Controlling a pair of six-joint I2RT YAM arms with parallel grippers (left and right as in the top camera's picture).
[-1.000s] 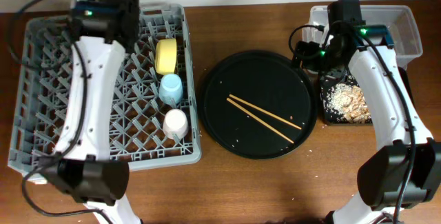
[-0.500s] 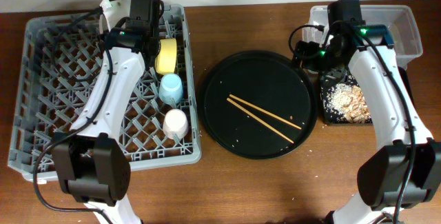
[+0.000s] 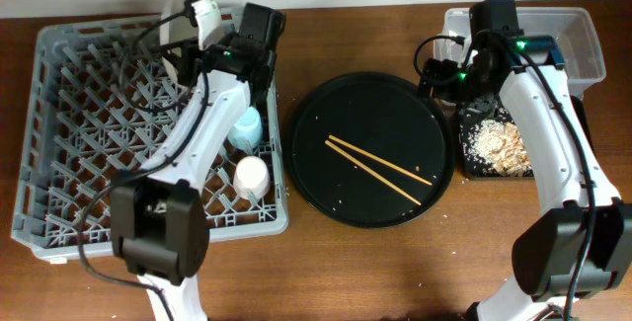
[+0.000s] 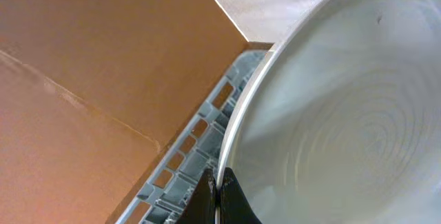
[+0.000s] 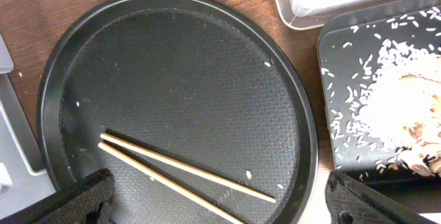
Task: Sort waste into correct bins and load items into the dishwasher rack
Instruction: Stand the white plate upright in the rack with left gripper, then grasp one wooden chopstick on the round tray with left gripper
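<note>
Left end effector (image 4: 219, 196): we see it pinch the white plate (image 4: 344, 114).
Right end effector (image 5: 220, 207): we see it spread wide over chopsticks (image 5: 186, 167).

The left gripper (image 4: 219, 195), with the white plate (image 4: 344, 100), is swung across the rack (image 3: 59, 212) from its 11 o'clock corner to 1 o'clock; the yellow item is now covered by the arm.
</note>
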